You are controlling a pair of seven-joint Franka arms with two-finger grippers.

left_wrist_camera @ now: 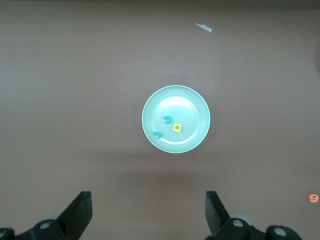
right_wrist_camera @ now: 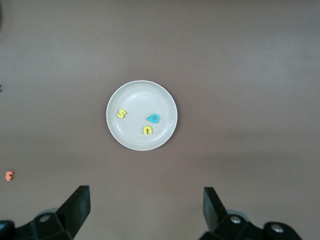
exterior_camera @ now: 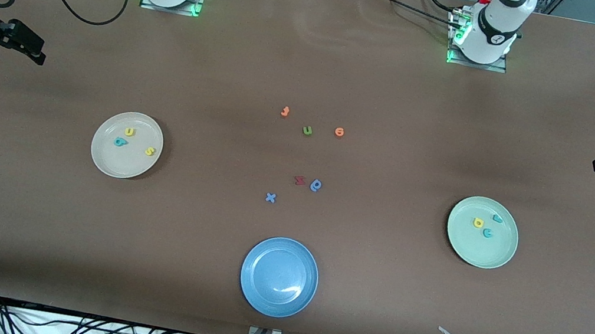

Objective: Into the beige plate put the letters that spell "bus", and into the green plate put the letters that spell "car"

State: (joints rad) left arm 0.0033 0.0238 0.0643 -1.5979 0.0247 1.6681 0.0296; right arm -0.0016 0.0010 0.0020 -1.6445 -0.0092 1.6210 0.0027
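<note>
The only readable signs are the foam letters themselves. On the beige plate [exterior_camera: 99, 156] lie a yellow "u" [exterior_camera: 128, 132], a yellow "s" [exterior_camera: 149, 151] and a teal "b" [exterior_camera: 120, 142]. On the green plate [exterior_camera: 501, 256] lie a yellow "a" [exterior_camera: 478, 222], a teal "c" [exterior_camera: 487, 232] and a teal piece [exterior_camera: 497, 218], possibly an "r". Loose on the table [exterior_camera: 26, 219]: a green "u" [exterior_camera: 307, 130], an orange "e" [exterior_camera: 339, 132] and a blue "x" [exterior_camera: 270, 197].

- Beige plate [exterior_camera: 113, 162]: cream; holds teal b [exterior_camera: 120, 142], yellow u [exterior_camera: 129, 132], yellow s [exterior_camera: 150, 151].
- Green plate [exterior_camera: 492, 255]: pale mint; holds yellow a [exterior_camera: 478, 222], teal c [exterior_camera: 487, 233], teal r [exterior_camera: 497, 218].
- Third plate [exterior_camera: 275, 301]: blue.
- Table [exterior_camera: 26, 219]: plain brown.
- Loose letters: two orange, one green, one dark red, two blue.
</note>
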